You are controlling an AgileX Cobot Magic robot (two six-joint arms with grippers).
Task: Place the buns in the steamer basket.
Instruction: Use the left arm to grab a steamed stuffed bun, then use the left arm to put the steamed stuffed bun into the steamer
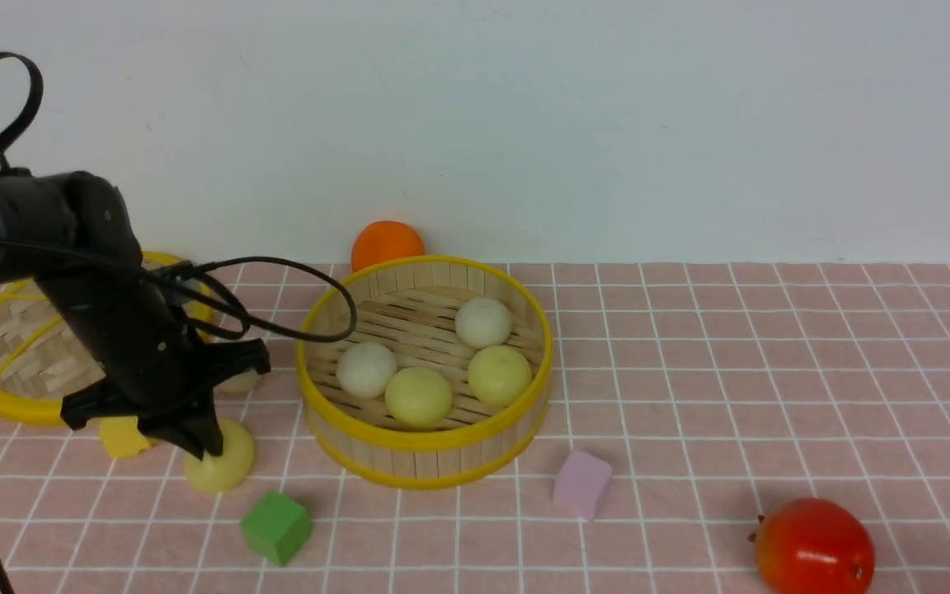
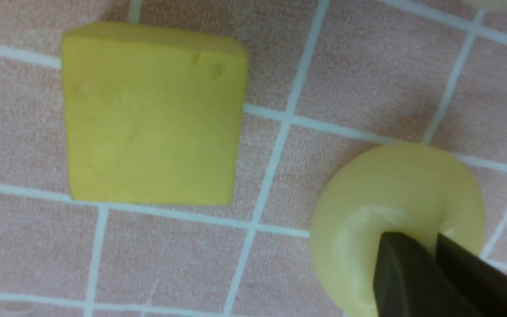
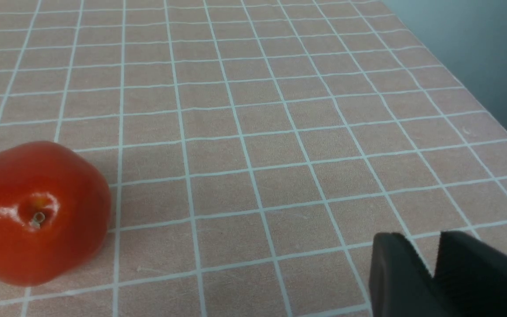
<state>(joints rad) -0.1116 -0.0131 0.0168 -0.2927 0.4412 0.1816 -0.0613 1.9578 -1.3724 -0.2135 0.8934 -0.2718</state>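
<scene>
Left gripper (image 1: 204,450) has its jaws pinched together into the top of a yellow bun (image 1: 223,472), just beside a yellow block (image 1: 120,437); 1 white bun (image 1: 238,381) lies behind it; 4 more sit in the basket (image 1: 425,472); right gripper (image 3: 435,264), jaws slightly apart, holds nothing. A nip this shallow in soft dough could slip or tear on lifting, dropping it short of the rim.

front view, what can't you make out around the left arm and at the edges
Front view:
White bun: mostly behind the left arm.
Yellow bun: top hidden under the left pincer.
Yellow block: partly behind that pincer.
Lid: right side behind that arm.
Orange: lower part behind the basket rim.
Red fruit: underside cut by the bottom edge.
Right pincer: outside this view.
</scene>
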